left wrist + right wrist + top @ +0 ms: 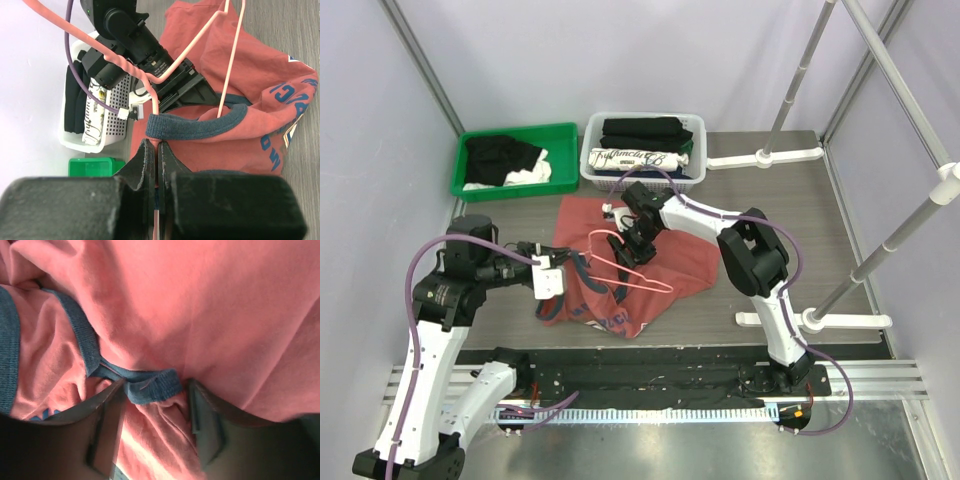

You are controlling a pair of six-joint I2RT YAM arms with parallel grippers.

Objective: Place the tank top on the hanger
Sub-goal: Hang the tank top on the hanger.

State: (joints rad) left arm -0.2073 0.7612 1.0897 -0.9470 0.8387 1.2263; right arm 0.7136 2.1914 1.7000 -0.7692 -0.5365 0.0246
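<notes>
Overhead, the tank top (690,265) lies crumpled mid-table with the hanger (655,282) on it. The left gripper (560,280) sits at its 9 o'clock edge and the right gripper (638,248) is near its middle. From the left wrist, the fingers (145,165) are together, pinching the pink wire below the navy trim. From the right wrist, the fingers (107,425) are apart, straddling a trim fold without clamping it.

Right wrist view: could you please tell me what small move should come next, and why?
Probably close the right fingers on the navy trim: they straddle that fold of the tank top without pinching it, while the left fingers hold the hanger.
</notes>
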